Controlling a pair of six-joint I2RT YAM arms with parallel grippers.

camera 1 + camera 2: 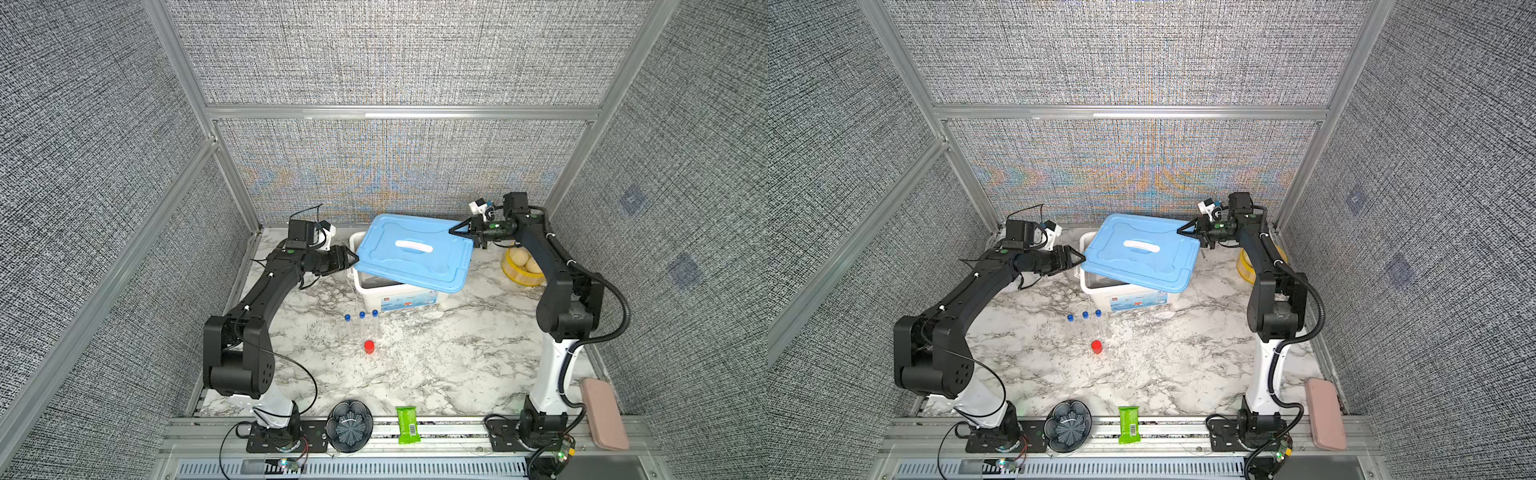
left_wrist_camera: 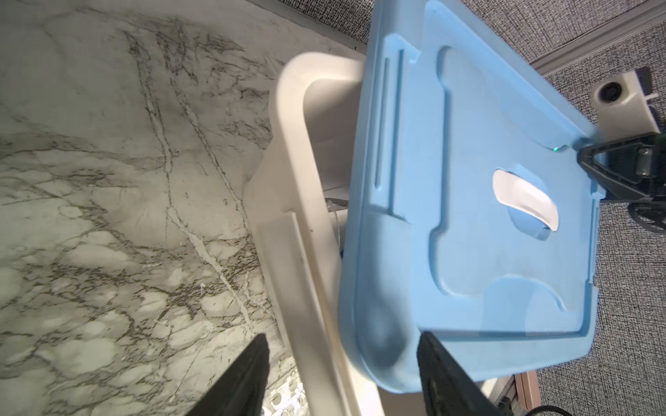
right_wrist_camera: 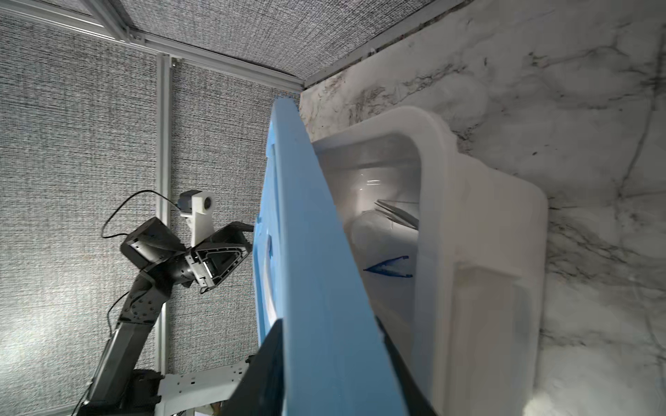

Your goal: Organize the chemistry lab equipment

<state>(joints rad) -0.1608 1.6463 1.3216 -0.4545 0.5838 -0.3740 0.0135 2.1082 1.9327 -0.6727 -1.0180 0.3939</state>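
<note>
Lid removal, I'd say: right gripper (image 1: 455, 231) clamps blue lid (image 1: 411, 266) askew on white bin (image 1: 399, 301), bench (image 1: 436, 365) back edge; left gripper (image 1: 353, 259) wide astride its rim. Next: lift clear, then tubes (image 1: 361, 326).

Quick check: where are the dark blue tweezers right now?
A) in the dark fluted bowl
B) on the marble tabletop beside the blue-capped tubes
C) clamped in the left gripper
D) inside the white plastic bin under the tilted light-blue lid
D: the right wrist view shows the dark blue tweezers lying inside the white plastic bin, beneath the raised light-blue plastic lid.
</note>
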